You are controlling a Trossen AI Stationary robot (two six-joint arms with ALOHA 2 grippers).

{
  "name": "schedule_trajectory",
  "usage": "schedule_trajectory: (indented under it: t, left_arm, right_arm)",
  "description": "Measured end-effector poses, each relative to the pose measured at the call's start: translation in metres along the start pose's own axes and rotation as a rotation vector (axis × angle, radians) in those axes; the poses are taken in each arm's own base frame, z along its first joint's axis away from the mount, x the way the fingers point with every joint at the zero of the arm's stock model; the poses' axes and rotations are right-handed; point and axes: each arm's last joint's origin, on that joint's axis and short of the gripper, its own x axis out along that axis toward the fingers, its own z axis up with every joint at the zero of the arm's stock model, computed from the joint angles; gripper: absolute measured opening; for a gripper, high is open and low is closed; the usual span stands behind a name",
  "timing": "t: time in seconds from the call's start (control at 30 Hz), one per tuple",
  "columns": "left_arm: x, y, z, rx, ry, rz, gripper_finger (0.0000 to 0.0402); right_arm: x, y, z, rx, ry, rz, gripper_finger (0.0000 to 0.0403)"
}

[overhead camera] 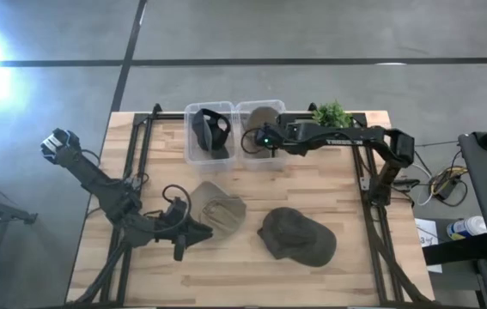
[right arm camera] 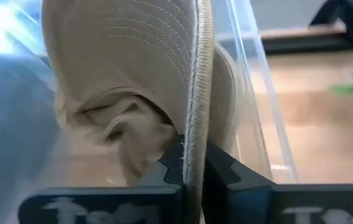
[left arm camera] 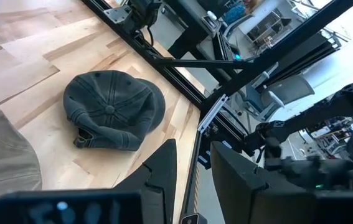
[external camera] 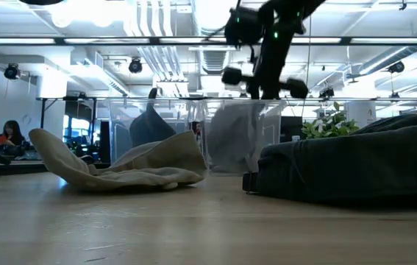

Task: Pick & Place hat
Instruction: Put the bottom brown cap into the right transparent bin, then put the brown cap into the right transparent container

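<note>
A tan cap (right arm camera: 132, 74) is inside the right clear bin (overhead camera: 245, 112), and my right gripper (right arm camera: 193, 163) is shut on it; the gripper also shows over the bin in the high view (overhead camera: 256, 137). A black hat (overhead camera: 210, 130) lies in the left clear bin (overhead camera: 190, 144). A beige cap (overhead camera: 219, 213) and a dark green cap (overhead camera: 297, 236) lie on the wooden table. My left gripper (overhead camera: 196, 233) is open and empty, high above the table by the beige cap's near left side. My right gripper pinches the tan cap's brim (right arm camera: 196, 124) by its stitched edge between its two fingers, which come at it from above, pointing down into the bin. The brim stands on edge, and the crown (right arm camera: 120, 124) hangs below inside the bin.
A small green plant (overhead camera: 332, 113) stands at the table's far right, beside the bins. Black frame rails (overhead camera: 370, 197) run along the table's left and right sides. In the low view the two caps (external camera: 127, 165) lie in front of the bins (external camera: 230, 140).
</note>
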Motion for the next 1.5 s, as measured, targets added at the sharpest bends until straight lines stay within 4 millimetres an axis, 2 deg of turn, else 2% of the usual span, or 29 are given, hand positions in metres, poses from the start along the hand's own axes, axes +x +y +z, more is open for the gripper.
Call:
schedule_trajectory:
  t: [0.1, 0.23, 0.33, 0.53, 0.67, 0.77, 0.9, 1.03, 1.17, 1.37, 1.5]
  left_arm:
    - [0.0, 0.0, 0.0, 0.002, -0.004, 0.006, 0.0092]
    - [0.0, 0.001, 0.0, 0.004, -0.008, 0.011, 0.0092]
    - [0.001, 0.002, 0.001, 0.009, -0.011, 0.022, 0.0092]
    - [0.002, 0.003, 0.002, 0.009, -0.015, 0.028, 0.0092]
    - [0.002, 0.004, 0.002, 0.014, -0.012, 0.034, 0.0092]
    - [0.002, 0.005, 0.001, 0.025, -0.003, 0.048, 0.0092]
    - [0.001, 0.008, -0.001, 0.036, 0.013, 0.075, 0.0092]
    - [0.002, 0.016, -0.003, 0.046, 0.039, 0.138, 0.0092]
    - [0.007, 0.029, -0.008, 0.066, 0.081, 0.242, 0.0092]
    - [0.039, 0.051, -0.025, 0.085, 0.249, 0.352, 0.0092]
    - [0.062, 0.07, -0.042, 0.121, 0.318, 0.453, 0.0092]
  right_arm:
    - [0.011, -0.006, -0.01, -0.005, 0.039, -0.031, 0.0013]
    - [0.017, -0.009, -0.017, -0.034, 0.089, -0.041, 0.0013]
    - [0.01, -0.005, -0.013, -0.101, 0.086, -0.013, 0.0019]
    - [-0.003, -0.001, 0.001, -0.171, 0.074, 0.039, 0.0086]
    - [-0.03, 0.004, 0.012, -0.221, 0.028, 0.125, 0.0138]
    - [-0.056, 0.007, 0.011, -0.38, -0.007, 0.212, 0.0165]
    - [-0.102, 0.004, 0.003, -0.61, -0.018, 0.389, 0.0185]
    - [-0.132, -0.004, -0.021, -0.772, 0.108, 0.543, 0.0187]
    - [-0.149, -0.016, -0.051, -0.798, 0.283, 0.57, 0.018]
    - [-0.138, -0.026, -0.109, -0.678, 0.453, 0.513, 0.017]
    - [-0.128, -0.018, -0.145, -0.645, 0.462, 0.618, 0.0166]
